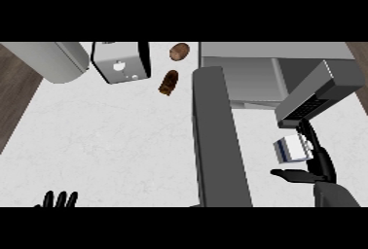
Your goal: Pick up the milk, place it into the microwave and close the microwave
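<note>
One robot hand (322, 170) around milk (290, 150), thumb beneath

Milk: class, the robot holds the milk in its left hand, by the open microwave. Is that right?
Not quite: the hand is wrong. The head view shows the milk between the right hand's open fingers, not yet held, by the open microwave. The left hand rests open at the lower left edge, holding nothing.
</note>
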